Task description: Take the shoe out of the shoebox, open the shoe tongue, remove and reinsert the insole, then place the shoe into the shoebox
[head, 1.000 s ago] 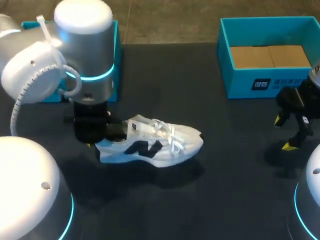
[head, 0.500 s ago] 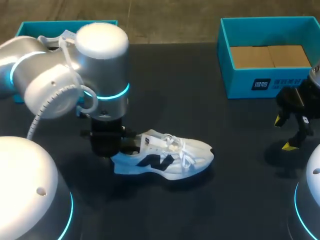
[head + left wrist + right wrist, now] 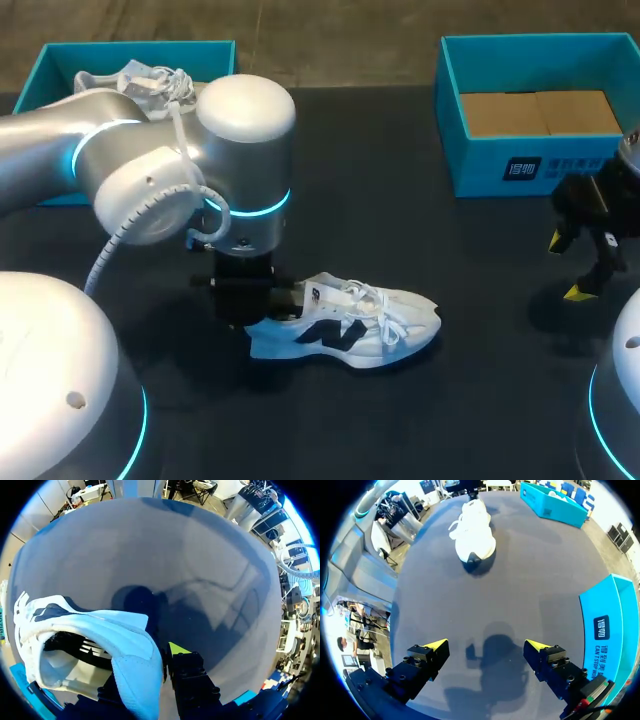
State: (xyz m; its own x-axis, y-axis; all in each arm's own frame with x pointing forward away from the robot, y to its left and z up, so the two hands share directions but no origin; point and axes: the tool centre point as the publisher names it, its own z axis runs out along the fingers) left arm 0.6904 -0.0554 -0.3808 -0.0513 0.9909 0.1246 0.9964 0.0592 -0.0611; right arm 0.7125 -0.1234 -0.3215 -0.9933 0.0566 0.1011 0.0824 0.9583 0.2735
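Note:
A white sneaker (image 3: 350, 325) with dark side marks lies on its sole at the middle of the black table (image 3: 400, 200), toe pointing right. My left gripper (image 3: 262, 298) is shut on its heel collar. In the left wrist view one yellow fingertip (image 3: 176, 647) shows outside the heel (image 3: 131, 647), and the other finger is hidden inside the shoe. My right gripper (image 3: 580, 265) hangs open at the right edge, far from the shoe; in its wrist view the gripper (image 3: 486, 645) holds nothing and the sneaker (image 3: 472, 535) lies well ahead.
A teal shoebox (image 3: 60, 65) at the back left holds another white shoe (image 3: 140, 78). A second teal box (image 3: 530, 165) with brown cardboard (image 3: 540, 112) inside stands at the back right, just behind my right gripper.
My left arm has carried the sneaker to the right and a little toward the front, away from the back-left box. My right arm has stayed still.

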